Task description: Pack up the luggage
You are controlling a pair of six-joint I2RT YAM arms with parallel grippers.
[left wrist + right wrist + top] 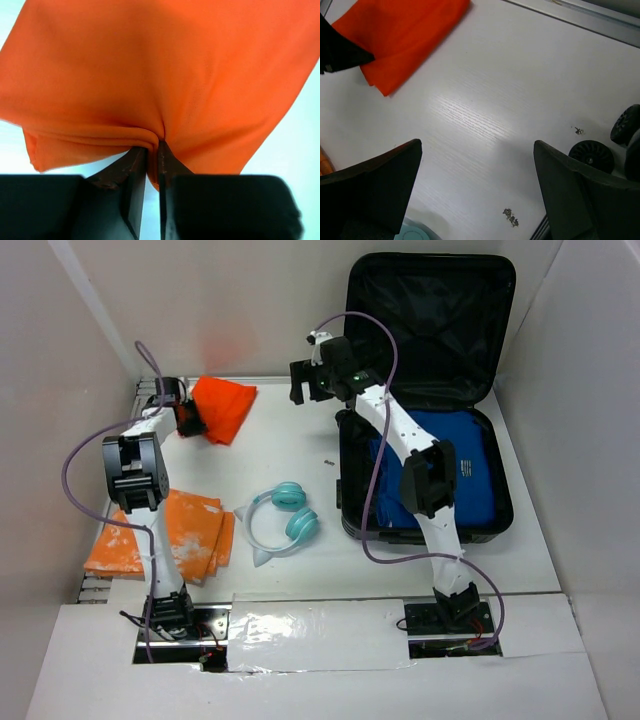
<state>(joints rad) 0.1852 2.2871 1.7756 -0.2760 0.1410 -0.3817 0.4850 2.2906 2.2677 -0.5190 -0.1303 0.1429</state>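
The black luggage [350,455] lies open at the right, lid propped up, with a folded blue garment [480,475] inside. Its wheels [592,155] show in the right wrist view. My left gripper [187,418] is shut on a bright orange cloth [225,407] at the far left; the fabric is pinched between the jaws in the left wrist view [165,75]. My right gripper [303,382] is open and empty, held above the table left of the luggage lid. The same cloth shows in the right wrist view [400,35].
Teal headphones [283,517] lie in the middle of the table. A second folded orange cloth [190,530] lies at the near left. White walls enclose the table on three sides. A small dark speck [328,462] sits beside the luggage.
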